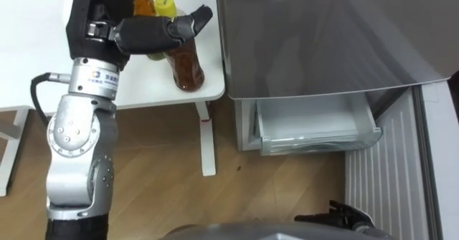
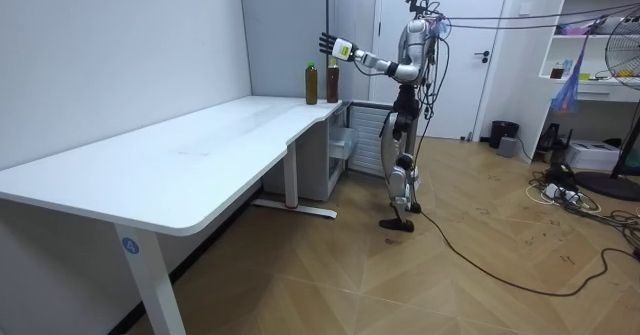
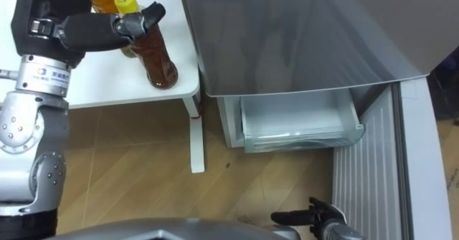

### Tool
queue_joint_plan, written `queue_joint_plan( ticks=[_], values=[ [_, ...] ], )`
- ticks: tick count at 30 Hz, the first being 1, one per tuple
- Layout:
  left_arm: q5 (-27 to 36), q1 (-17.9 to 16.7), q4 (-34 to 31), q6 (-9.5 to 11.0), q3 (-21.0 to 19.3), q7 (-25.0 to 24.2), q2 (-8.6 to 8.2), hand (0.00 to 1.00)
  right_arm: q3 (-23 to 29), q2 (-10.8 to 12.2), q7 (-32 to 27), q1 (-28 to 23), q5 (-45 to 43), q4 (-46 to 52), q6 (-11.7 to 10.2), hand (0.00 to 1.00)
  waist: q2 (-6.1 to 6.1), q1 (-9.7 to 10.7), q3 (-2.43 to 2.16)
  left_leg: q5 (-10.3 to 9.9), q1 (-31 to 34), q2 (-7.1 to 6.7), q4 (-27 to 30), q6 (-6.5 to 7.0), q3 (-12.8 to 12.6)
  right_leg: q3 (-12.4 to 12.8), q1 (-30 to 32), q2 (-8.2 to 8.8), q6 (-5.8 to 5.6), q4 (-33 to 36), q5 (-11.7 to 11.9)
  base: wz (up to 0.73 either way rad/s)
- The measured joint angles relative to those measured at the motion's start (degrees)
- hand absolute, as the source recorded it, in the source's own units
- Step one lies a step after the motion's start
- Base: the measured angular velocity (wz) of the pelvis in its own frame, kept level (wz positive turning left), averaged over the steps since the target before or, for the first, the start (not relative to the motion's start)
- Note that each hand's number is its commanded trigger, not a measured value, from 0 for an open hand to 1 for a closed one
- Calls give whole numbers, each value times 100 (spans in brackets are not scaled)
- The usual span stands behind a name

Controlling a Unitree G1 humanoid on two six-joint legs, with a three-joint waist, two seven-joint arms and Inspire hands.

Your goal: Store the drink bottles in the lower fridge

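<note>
Left hand point(image 1: 147, 34) hovers spread wide just above the two bottles point(image 1: 188, 66), holding nothing. The bottles stand at the desk point(image 1: 29, 25) corner, right beside the fridge point(image 1: 323, 32). Its lower drawer point(image 1: 315, 129) sits pulled out. Right hand point(image 3: 315, 216) hangs low, grip unreadable.

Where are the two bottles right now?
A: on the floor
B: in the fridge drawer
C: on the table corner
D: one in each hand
C: both bottles stand on the table corner under the open left hand, and the pulled-out drawer holds no bottle.
</note>
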State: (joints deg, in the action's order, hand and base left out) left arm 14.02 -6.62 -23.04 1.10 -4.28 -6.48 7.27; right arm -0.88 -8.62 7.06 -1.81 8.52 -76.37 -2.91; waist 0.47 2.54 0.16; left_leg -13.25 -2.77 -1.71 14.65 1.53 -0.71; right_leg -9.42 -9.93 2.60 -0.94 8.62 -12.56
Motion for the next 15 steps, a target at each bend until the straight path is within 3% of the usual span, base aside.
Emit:
queue_joint_plan(
  ticks=[15],
  values=[
    [1,-74,207,0,-5,22,1,0,-1,-17,-26,-2,15,2,-5,0,17,0,23,0,-24,-3,-1,0,-2,-3,-8,2,1,1,1,0]
  ],
)
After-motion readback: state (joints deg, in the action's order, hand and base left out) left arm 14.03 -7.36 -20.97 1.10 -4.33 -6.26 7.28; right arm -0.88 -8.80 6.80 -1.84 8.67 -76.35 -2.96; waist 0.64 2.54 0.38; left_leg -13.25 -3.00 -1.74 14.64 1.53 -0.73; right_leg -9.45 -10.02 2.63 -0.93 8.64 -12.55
